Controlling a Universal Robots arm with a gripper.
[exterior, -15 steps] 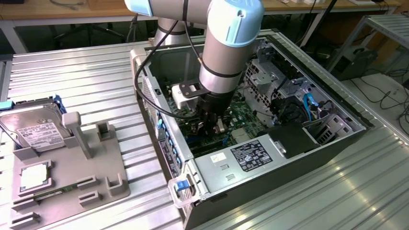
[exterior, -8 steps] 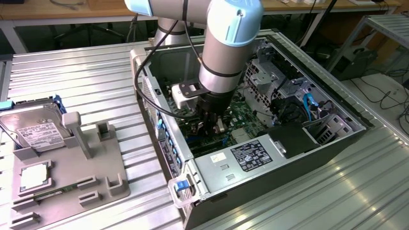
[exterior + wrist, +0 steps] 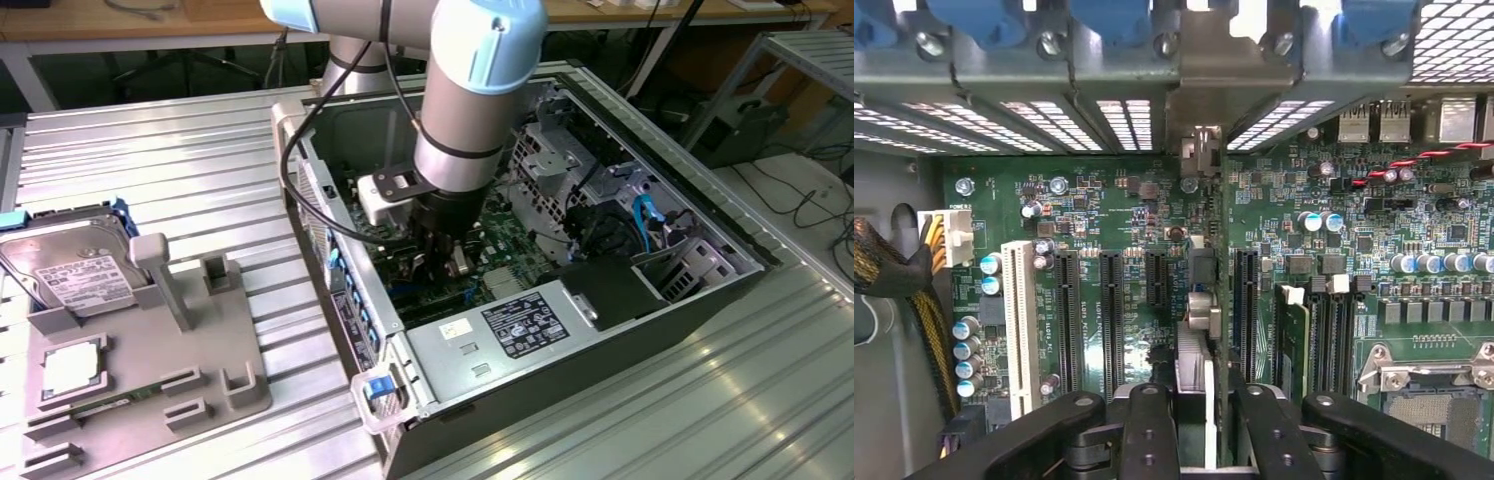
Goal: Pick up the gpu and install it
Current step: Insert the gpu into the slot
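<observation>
The gpu appears edge-on in the wrist view, a thin dark green card standing upright over the green motherboard. It sits between two black expansion slots. Its silver bracket end reaches the rear slot openings of the case. My gripper is shut on the card, with one black finger on each side of it. In the exterior view the gripper is low inside the open computer case, above the motherboard. I cannot tell whether the card's connector is seated in a slot.
Around the card are a white slot, memory slots and the CPU socket. The power supply and blue cables crowd the case. On the exterior view's left, a grey fixture holds a hard drive and a CPU chip.
</observation>
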